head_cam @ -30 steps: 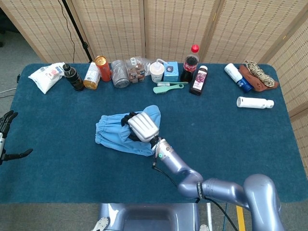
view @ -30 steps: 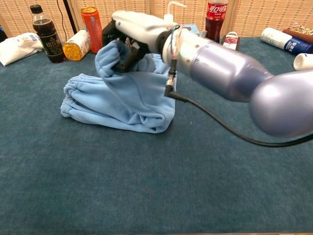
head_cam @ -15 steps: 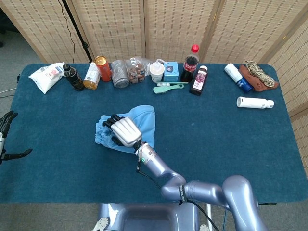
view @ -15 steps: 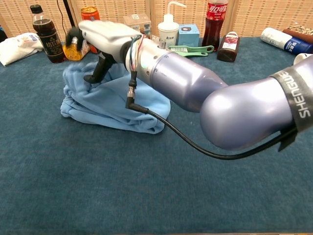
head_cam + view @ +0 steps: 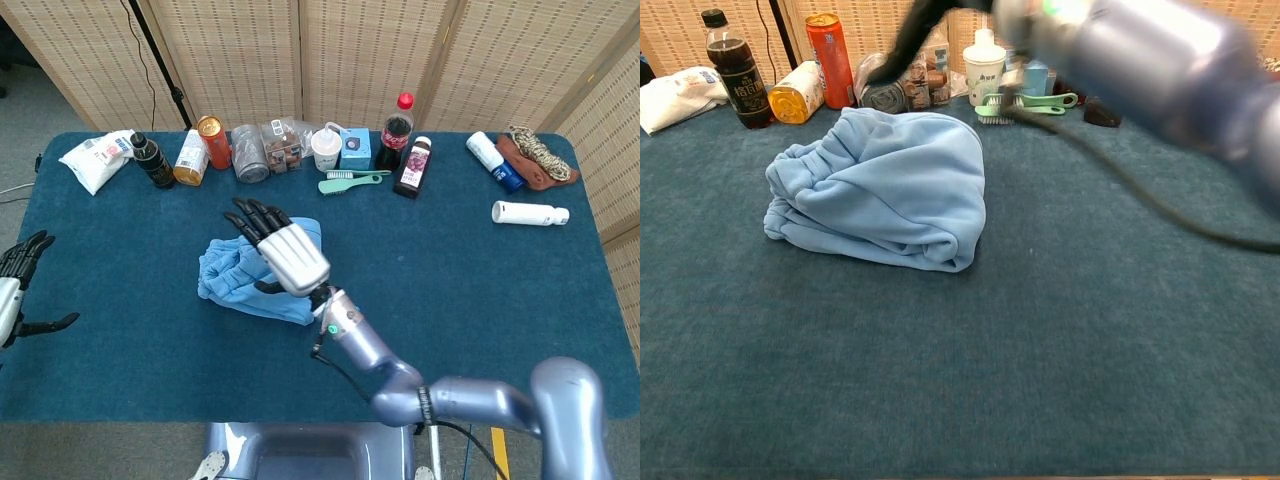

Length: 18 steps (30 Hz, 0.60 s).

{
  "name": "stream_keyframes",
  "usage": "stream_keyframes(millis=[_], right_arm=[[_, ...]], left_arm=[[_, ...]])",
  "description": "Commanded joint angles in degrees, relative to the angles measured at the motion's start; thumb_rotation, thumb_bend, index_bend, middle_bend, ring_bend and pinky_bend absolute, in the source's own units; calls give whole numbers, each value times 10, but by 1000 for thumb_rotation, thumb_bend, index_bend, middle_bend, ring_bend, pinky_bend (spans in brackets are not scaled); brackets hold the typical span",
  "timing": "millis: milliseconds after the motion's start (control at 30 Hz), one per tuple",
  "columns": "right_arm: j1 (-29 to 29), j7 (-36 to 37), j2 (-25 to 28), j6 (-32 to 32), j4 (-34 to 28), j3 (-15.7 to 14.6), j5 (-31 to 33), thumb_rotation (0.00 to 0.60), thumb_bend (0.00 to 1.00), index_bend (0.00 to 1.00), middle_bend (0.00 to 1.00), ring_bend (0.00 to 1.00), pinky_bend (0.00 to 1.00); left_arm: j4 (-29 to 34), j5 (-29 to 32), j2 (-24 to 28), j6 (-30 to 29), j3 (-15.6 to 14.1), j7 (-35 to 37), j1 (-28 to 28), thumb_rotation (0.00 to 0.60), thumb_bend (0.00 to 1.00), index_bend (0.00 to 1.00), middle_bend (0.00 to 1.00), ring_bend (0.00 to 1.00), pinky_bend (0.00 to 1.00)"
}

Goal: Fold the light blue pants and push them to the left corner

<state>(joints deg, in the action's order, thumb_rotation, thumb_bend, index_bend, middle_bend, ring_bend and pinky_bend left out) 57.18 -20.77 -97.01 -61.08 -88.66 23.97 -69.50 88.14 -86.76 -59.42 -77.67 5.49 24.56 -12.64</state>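
Note:
The light blue pants (image 5: 880, 190) lie folded in a rounded bundle left of the table's middle, the elastic waistband toward the left. In the head view my right hand (image 5: 283, 250) hovers over the pants (image 5: 228, 272) with its dark fingers spread and nothing held. It covers the bundle's right part. The chest view shows only dark fingertips of my right hand (image 5: 902, 45) and a blurred forearm (image 5: 1130, 50) along the top edge, above the cloth. My left hand (image 5: 20, 270) hovers over the table's left edge, fingers apart and empty.
Along the back edge stand a white bag (image 5: 95, 158), a dark bottle (image 5: 152, 160), an orange can (image 5: 211, 140), a cola bottle (image 5: 397, 130) and a green brush (image 5: 350, 182). A white tube (image 5: 530, 212) and brown cloth (image 5: 535, 155) lie back right.
My right hand has let go of the pants and risen with fingers spreading. The lifted fold now lies flat over the bundle. The left hand shifted slightly inward.

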Motion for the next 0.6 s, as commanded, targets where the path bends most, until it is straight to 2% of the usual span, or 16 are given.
stream_keyframes(millis=[33, 200, 367, 467, 600], right_arm=[[-116, 40, 161, -39, -100, -64, -42, 600, 0, 0, 0, 0, 151], [-159, 115, 215, -60, -88, -99, -94, 600, 0, 0, 0, 0, 160], [-209, 227, 261, -94, -12, -141, -150, 600, 0, 0, 0, 0, 177], [-232, 279, 274, -110, 26, -152, -154, 600, 0, 0, 0, 0, 177], [-277, 347, 285, -138, 78, -177, -159, 600, 0, 0, 0, 0, 174]], left_arm=[[-32, -108, -21, -49, -21, -6, -18, 600, 92, 0, 0, 0, 0], [-37, -159, -32, -56, -28, -54, -37, 600, 92, 0, 0, 0, 0], [-21, -220, -52, -42, -21, -152, -82, 600, 93, 0, 0, 0, 0], [-11, -231, -65, -14, -9, -192, -113, 600, 93, 0, 0, 0, 0], [15, -220, -80, 62, 0, -240, -161, 600, 93, 0, 0, 0, 0]])
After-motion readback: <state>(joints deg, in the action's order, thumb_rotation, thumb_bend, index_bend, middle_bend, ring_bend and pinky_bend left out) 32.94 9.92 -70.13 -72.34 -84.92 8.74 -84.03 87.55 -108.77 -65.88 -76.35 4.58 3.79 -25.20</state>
